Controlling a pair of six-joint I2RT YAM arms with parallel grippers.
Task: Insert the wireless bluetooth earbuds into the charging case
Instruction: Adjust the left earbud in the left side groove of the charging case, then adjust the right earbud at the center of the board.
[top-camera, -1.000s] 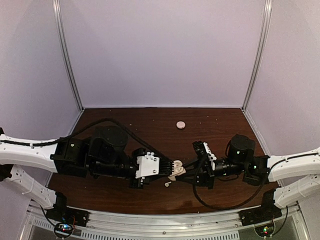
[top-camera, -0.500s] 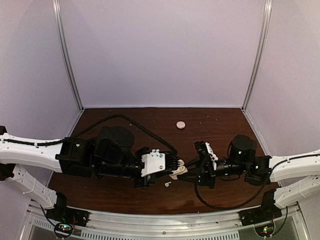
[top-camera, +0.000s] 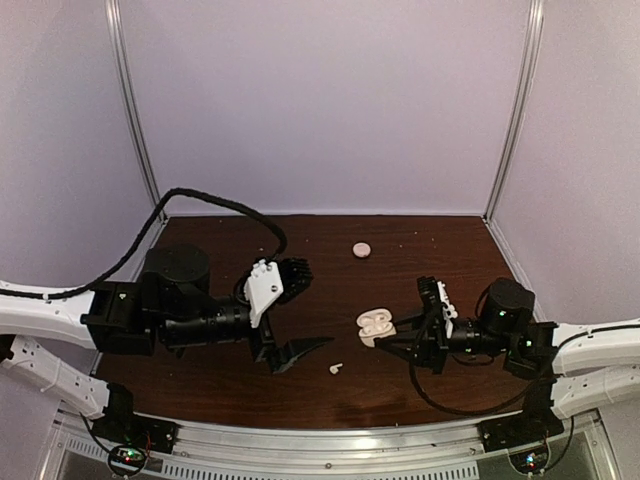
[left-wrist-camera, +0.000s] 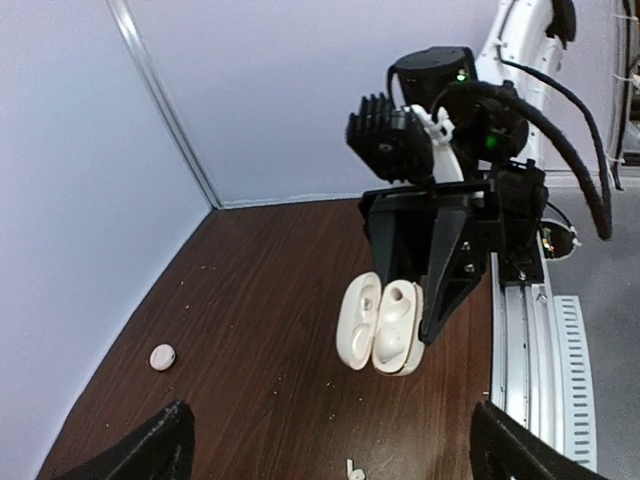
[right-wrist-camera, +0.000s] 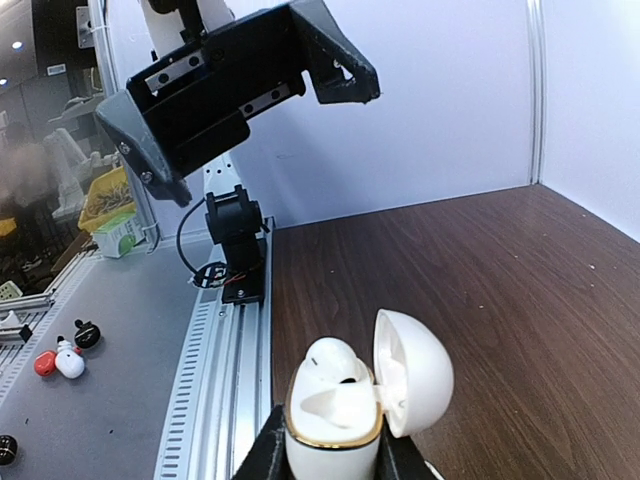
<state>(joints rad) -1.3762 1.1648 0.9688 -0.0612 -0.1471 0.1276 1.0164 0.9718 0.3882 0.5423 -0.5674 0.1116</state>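
Observation:
The white charging case (top-camera: 375, 325) hangs well above the table with its lid open, and my right gripper (top-camera: 387, 337) is shut on its base. The right wrist view shows one earbud (right-wrist-camera: 338, 362) seated in the case (right-wrist-camera: 335, 425), the lid (right-wrist-camera: 415, 375) swung to the right. A second earbud (top-camera: 336, 368) lies loose on the table in front of the case, also seen in the left wrist view as the earbud (left-wrist-camera: 352, 470). My left gripper (top-camera: 298, 312) is wide open to the left of the case, holding nothing.
A flat pale pink disc (top-camera: 361, 249) lies near the back of the brown table (top-camera: 330, 280). Lilac walls close in the back and both sides. A metal rail (top-camera: 330, 440) runs along the near edge.
My left gripper, shut at the case before, has opened wide and pulled back to the left. The right gripper has carried the case slightly to the right.

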